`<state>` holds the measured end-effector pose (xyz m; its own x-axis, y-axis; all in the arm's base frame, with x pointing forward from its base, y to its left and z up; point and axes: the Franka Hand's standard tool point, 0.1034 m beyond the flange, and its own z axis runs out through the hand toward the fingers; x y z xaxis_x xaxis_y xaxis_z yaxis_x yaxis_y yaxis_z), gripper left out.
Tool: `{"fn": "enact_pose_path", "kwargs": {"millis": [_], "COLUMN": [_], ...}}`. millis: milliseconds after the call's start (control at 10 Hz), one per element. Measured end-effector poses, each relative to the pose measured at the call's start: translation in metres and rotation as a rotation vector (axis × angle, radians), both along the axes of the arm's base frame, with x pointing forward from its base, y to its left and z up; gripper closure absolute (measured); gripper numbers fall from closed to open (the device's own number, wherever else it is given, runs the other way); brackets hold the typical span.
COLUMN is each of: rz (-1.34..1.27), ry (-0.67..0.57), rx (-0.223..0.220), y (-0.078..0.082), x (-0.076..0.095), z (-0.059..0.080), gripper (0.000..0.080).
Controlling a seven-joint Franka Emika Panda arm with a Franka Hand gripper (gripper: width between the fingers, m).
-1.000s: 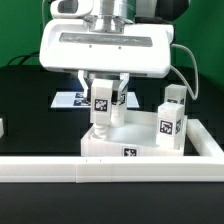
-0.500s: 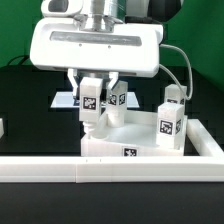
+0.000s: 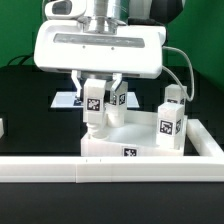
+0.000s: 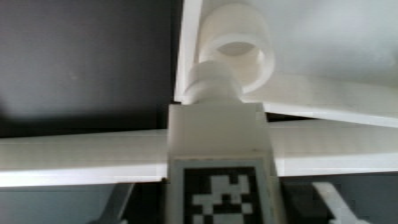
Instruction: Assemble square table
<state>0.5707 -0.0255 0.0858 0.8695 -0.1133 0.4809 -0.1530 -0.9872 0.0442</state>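
Here the claw (image 3: 95,104) grips a tagged table leg (image 3: 94,108) over the corner socket (image 4: 237,58) of the square tabletop (image 3: 140,143), which lies on the counter against the border rail (image 3: 110,170). A tilted leg could cross-thread or jam, shoving the slab sideways.

Wide white boxy wrist housing (image 3: 98,48) w/ grey slot, grey cable (image 3: 186,70) looping off side, white tool (image 3: 104,99).

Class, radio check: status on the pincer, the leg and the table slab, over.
Pincer shut on leg, upright over slab corner socket. Three other legs already standing on slab. Nothing in the way.
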Motion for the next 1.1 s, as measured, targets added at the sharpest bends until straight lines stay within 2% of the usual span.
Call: {"fn": "enact_pose_path", "kwargs": {"millis": [700,1100], "rz": [0.029,0.026], "ry": [-0.017,-0.029], "rx": [-0.01,-0.029], "y": [0.016,0.01], "x": [0.0,-0.003], "z": [-0.009,-0.018], "gripper": [0.0511,0.0511]}}
